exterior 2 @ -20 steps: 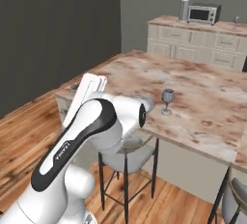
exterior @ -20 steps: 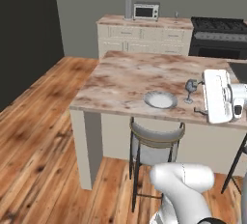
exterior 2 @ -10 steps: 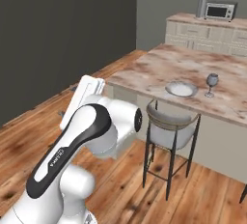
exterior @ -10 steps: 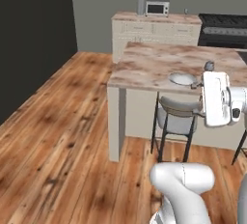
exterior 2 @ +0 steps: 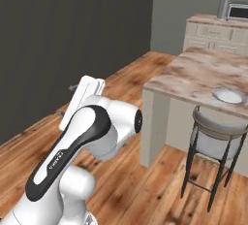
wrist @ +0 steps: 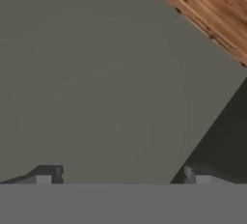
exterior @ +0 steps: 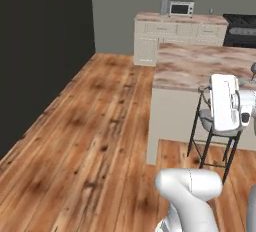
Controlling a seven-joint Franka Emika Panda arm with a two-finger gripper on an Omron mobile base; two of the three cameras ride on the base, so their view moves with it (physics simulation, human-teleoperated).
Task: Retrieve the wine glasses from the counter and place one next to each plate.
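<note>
Kitchen with wood plank floor [exterior: 95, 126], grey back wall and a dark wall on the left side. Landmark: the marbled island [exterior: 200, 66], brown-pink stone top on a pale base.

Far bench [exterior: 175, 18] stands beyond the island against the back wall, cream panelled drawers below. On it a microwave [exterior: 181, 9] and, just beside that, a tall grey canister [exterior: 164, 5]. Black stove [exterior: 240, 26] adjoins the bench at the right edge of the left base view.

On the island top: one plate [exterior 2: 229, 94], pale and round, near the front edge. Directly below that edge stands a stool [exterior 2: 213, 136] with a grey seat and dark metal legs. At the far right edge of the left base view a small grey shape sits on the island; too cut off to identify as a wine glass.

Arm is folded up, well apart from the island, with its hand raised over the floor. Claw [wrist: 120, 177] released, fingertips [wrist: 46, 175] set wide apart, nothing between them. Hand view looks onto the grey wall, with a strip of floor at one corner.
</note>
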